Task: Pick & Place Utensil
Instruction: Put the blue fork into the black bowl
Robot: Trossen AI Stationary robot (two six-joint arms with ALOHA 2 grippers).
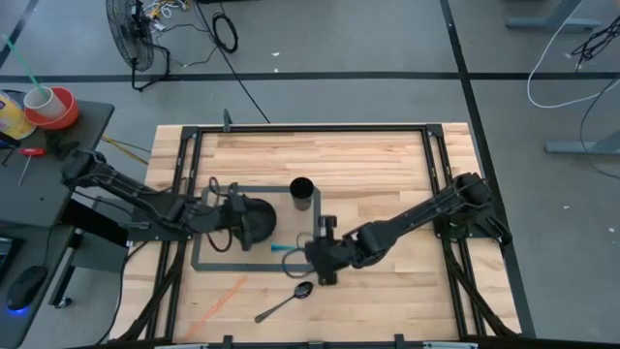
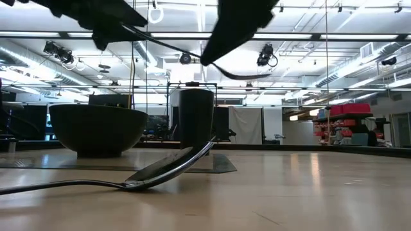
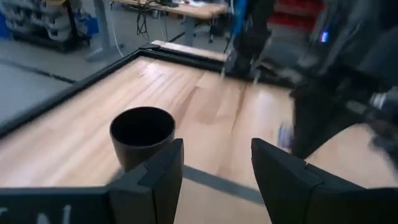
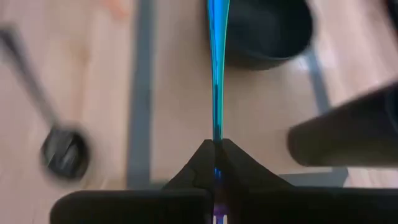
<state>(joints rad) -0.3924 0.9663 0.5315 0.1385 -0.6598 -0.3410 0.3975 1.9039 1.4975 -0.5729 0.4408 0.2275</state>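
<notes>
The right gripper (image 4: 216, 155) is clamped on the blue utensil (image 4: 216, 68), a thin, stiff, light strip pinched edge-on at one end; it is held just beside the black cup (image 1: 301, 192), near the bowl (image 1: 254, 219). Its smooth finish probably slips, so a firm pinch suits. The left gripper (image 3: 214, 171) moves over the bowl, fingers apart; no readable writing or brand.

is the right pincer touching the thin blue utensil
Touching: the right wrist view shows the right pincer shut on the thin blue utensil, its handle clamped between the fingertips.
</notes>
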